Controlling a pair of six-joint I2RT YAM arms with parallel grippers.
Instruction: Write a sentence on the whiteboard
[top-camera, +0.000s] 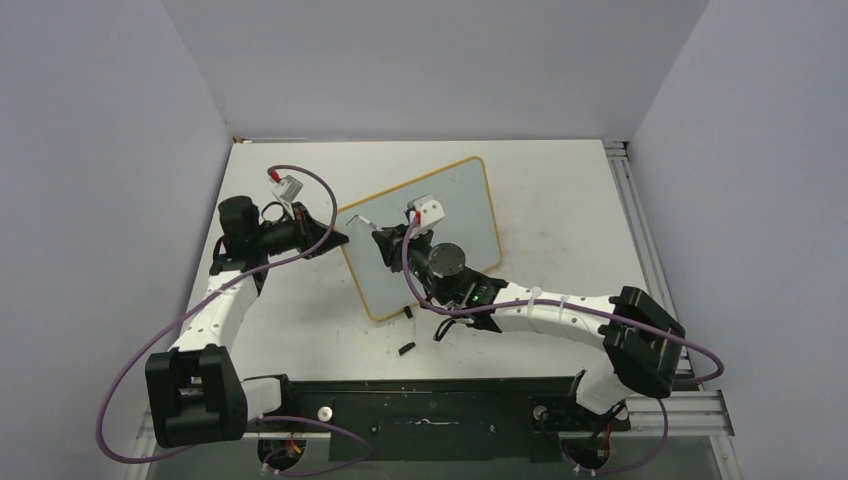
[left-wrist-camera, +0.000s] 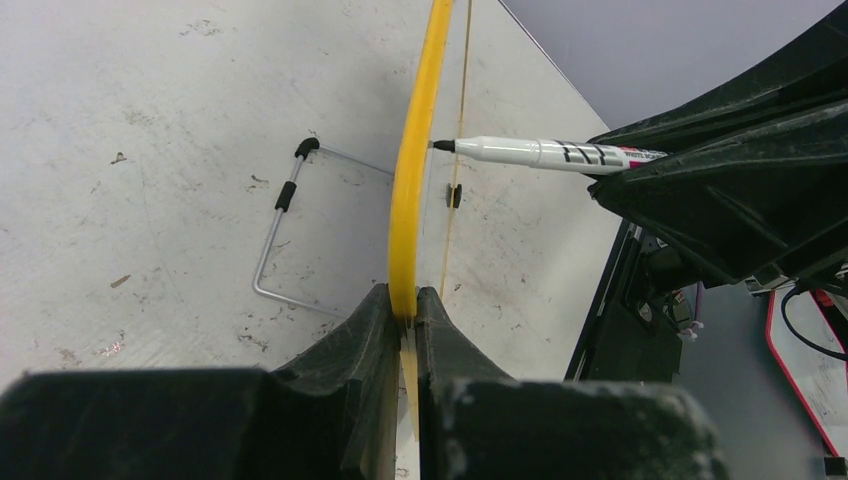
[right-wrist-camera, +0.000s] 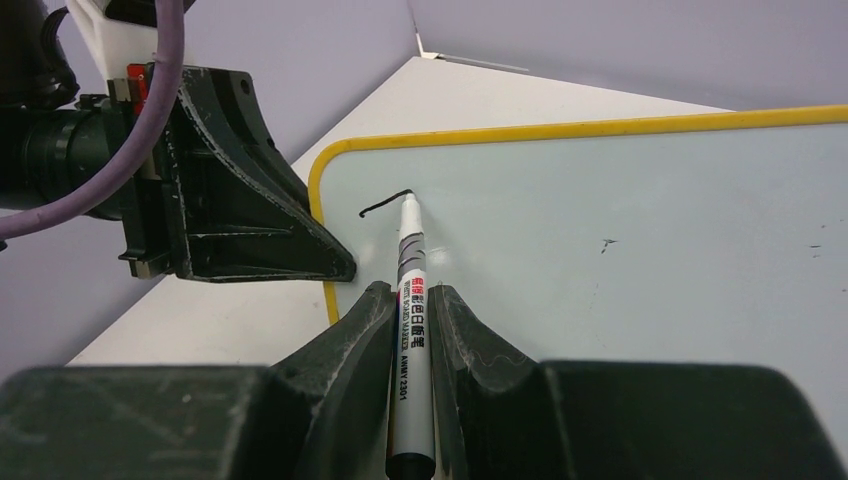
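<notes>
Item: whiteboard (top-camera: 465, 205), pale glossy face, yellow-orange frame, rounded corners, placed near the centre of the desk (top-camera: 560, 190) in the top view and skewed, its long edges running from about 8 o'clock to 2 o'clock. Left arm (top-camera: 215, 310), reaching in from 7 o'clock; its jaws were closed on the board's frame at the 9 o'clock edge, the yellow rim (left-wrist-camera: 410, 180) passing edge-on between them in the left wrist view. Right arm (top-camera: 560, 312), reaching in from 4 o'clock across the board; its jaws were closed on a marker (right-wrist-camera: 408, 262), white barrel with printed lettering, black cap end nearest the camera. Marker tip touched the board face (right-wrist-camera: 620, 230) near its 10 o'clock corner. Sentence (right-wrist-camera: 386, 204): one short hooked black stroke only, ending at the tip; no letter could be read. Sundry: bent wire stand (left-wrist-camera: 275, 225) with black sleeves, flat on the desk under the board; two small black pieces (top-camera: 407, 348) on the desk at the board's 6 o'clock; purple cables (top-camera: 310, 180) looped along both arms.
</notes>
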